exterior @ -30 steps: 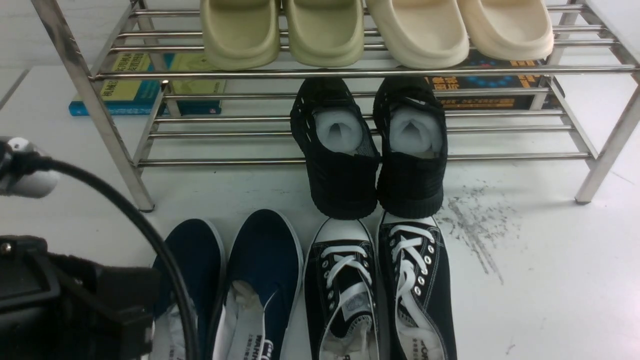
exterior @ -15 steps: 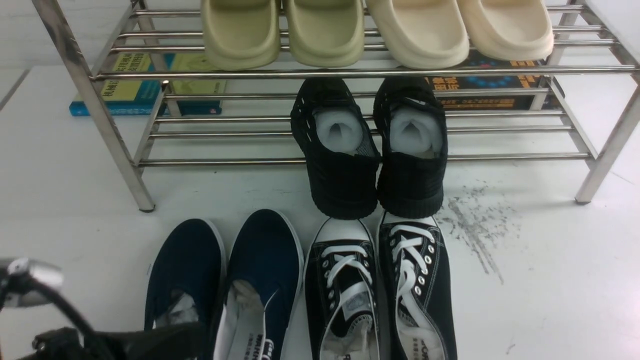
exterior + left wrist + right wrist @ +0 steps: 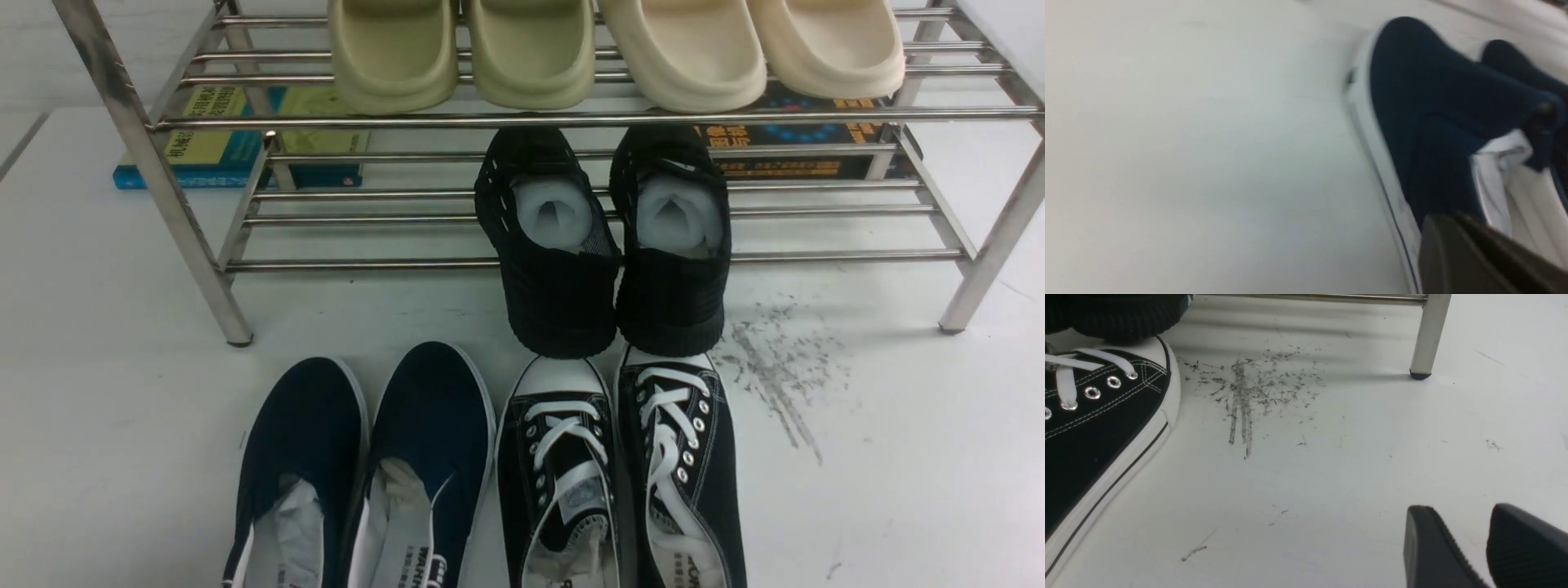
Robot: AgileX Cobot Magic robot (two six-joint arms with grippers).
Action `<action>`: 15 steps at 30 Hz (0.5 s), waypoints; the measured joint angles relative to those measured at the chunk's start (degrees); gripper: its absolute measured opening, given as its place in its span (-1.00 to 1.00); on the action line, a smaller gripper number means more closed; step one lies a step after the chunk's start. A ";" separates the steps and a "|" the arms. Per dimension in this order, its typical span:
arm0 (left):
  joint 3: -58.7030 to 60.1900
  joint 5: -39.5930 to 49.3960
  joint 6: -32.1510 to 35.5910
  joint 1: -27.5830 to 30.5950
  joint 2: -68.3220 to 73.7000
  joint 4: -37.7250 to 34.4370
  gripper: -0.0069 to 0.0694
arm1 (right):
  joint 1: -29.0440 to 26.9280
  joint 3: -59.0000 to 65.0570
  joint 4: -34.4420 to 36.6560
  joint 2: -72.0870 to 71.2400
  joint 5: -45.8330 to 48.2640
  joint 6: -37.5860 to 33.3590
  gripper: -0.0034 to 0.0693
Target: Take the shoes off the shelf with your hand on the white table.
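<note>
The shoes, navy slip-ons with white soles, stand side by side on the white table (image 3: 898, 457) in front of the shelf (image 3: 571, 119): the left one (image 3: 302, 441) and the right one (image 3: 433, 416), both stuffed with paper. Neither gripper shows in the front view. The blurred left wrist view has my left gripper (image 3: 1453, 222) shut and empty, just beside the left shoe's (image 3: 1433, 102) white sole near its heel opening. My right gripper (image 3: 1459, 508) hangs open over bare table, holding nothing.
Black lace-up sneakers (image 3: 620, 465) stand right of the navy pair. Black mesh shoes (image 3: 604, 245) hang half off the lower tier. Pale slippers (image 3: 392, 57) (image 3: 751, 49) fill the top tier, books (image 3: 237, 139) lie behind. Grey scuff marks (image 3: 1245, 392) and a shelf leg (image 3: 1429, 335) lie ahead of the right gripper.
My left arm has drawn back and down out of the front view's lower left, uncovering the left navy shoe. The shoes have not moved.
</note>
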 joint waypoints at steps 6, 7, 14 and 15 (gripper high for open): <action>-0.30 1.59 -0.89 4.06 -5.87 3.49 -0.70 | 0.00 0.00 0.00 0.00 0.00 0.00 -0.25; -0.30 1.59 -0.89 4.27 -5.87 3.54 -0.69 | 0.00 0.00 0.00 0.00 0.00 0.00 -0.25; -0.30 1.63 -0.89 5.67 -6.10 5.01 -0.68 | 0.00 0.00 0.00 0.00 0.00 0.00 -0.25; -0.30 1.63 -0.83 5.67 -6.10 5.06 -0.68 | 0.00 0.00 0.00 0.00 0.00 0.00 -0.25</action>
